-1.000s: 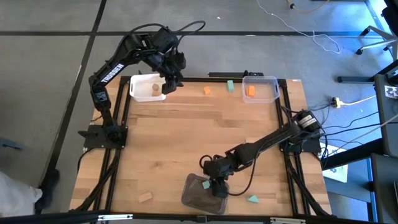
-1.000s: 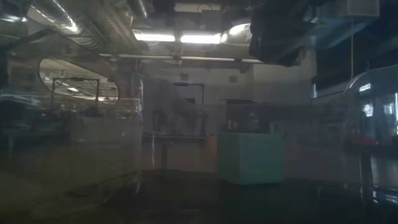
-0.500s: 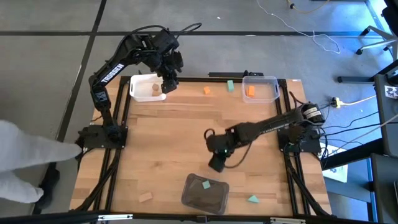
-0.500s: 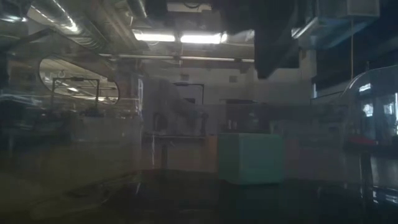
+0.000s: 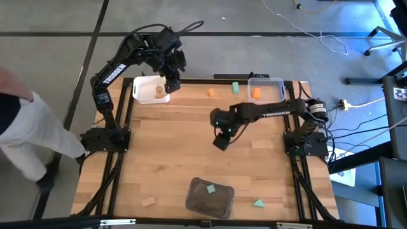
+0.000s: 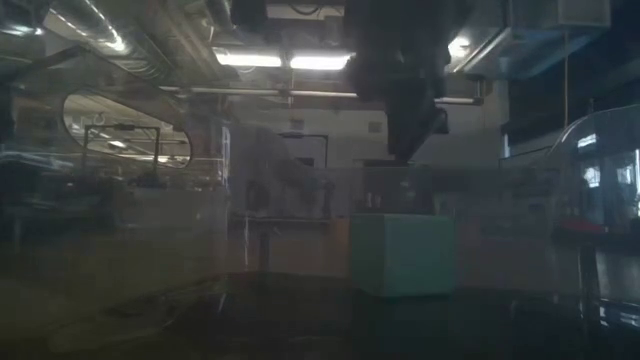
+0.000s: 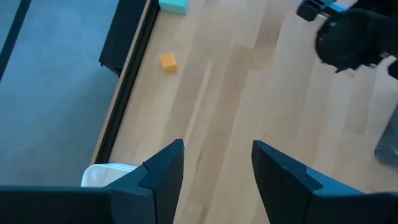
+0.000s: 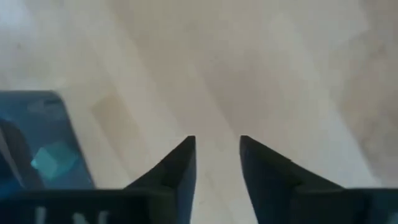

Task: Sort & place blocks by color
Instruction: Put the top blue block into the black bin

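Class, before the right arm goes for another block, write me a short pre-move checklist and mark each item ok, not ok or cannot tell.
1. Right gripper empty, fingers apart over bare table: ok.
2. Teal block lies in the dark grey tray: ok.
3. All blocks sorted: not ok; orange block, teal block by the clear tray and teal wedge lie loose.
4. Left gripper open beside the white tray, out of the way: ok.
5. Person at the table's left: cannot tell if clear.

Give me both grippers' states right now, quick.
Left gripper: open, empty, by the white tray.
Right gripper: open, empty, above mid-table.
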